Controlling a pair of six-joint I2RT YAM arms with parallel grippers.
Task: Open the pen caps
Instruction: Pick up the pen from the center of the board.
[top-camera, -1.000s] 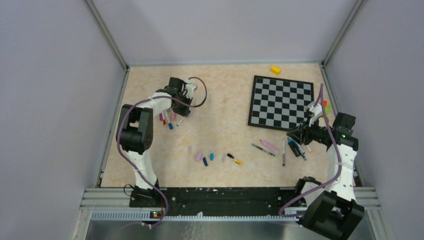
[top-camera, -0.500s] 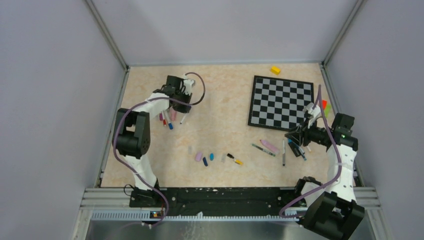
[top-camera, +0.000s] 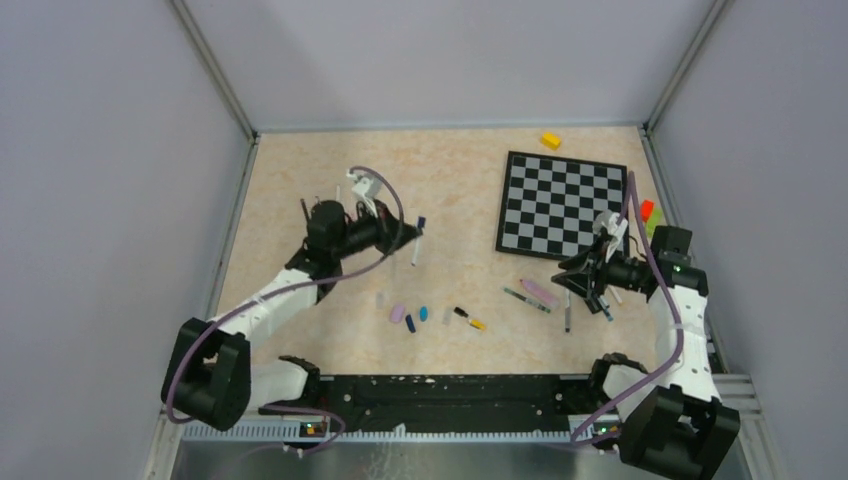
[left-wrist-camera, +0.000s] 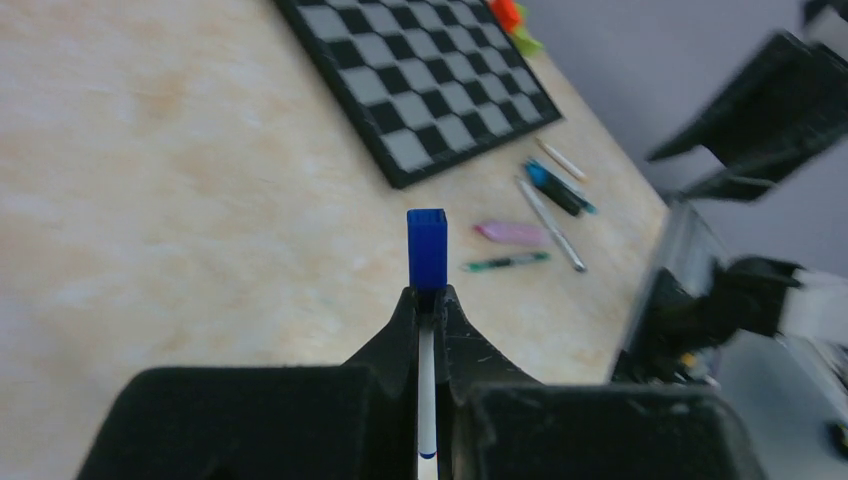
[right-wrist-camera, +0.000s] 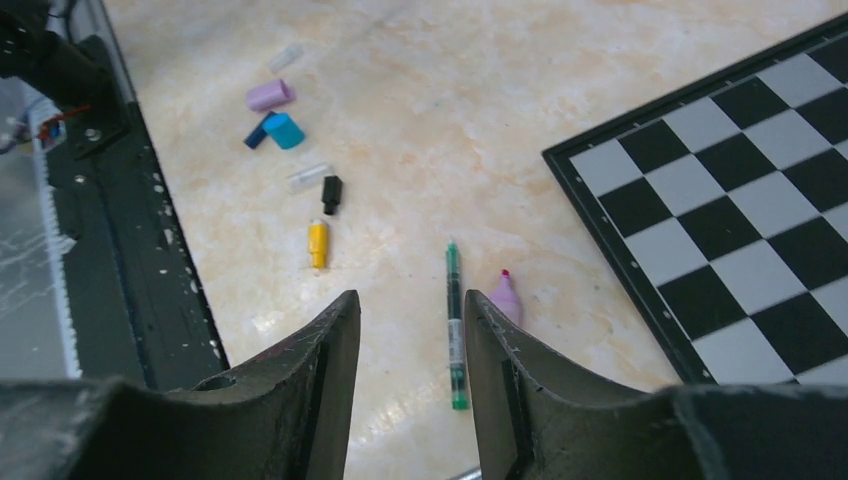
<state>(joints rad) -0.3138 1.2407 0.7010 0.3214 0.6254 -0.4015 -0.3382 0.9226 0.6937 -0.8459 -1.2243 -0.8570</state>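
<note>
My left gripper (left-wrist-camera: 428, 292) is shut on a thin white pen whose blue cap (left-wrist-camera: 427, 248) sticks out past the fingertips. From above, that gripper (top-camera: 406, 236) hangs over the table's left middle, the pen (top-camera: 416, 250) crossing its tips. My right gripper (right-wrist-camera: 410, 312) is open with nothing in it, above a green pen (right-wrist-camera: 454, 330) and a pink highlighter (right-wrist-camera: 506, 297). Loose pen caps lie near the front centre: lilac (top-camera: 397, 313), navy (top-camera: 410, 323), blue (top-camera: 423, 313), black (top-camera: 460, 312), yellow (top-camera: 477, 323) and clear (top-camera: 381, 299).
A chessboard (top-camera: 563, 205) lies at the back right, with a yellow block (top-camera: 550, 140) behind it and red and green blocks (top-camera: 648, 210) at its right edge. A grey pen (top-camera: 567, 310) lies under the right gripper (top-camera: 575, 278). Walls enclose the table.
The left arm has swung from the back left toward the centre, carrying the blue-capped pen, its jaws having closed. The right gripper has opened wider and edged left.
</note>
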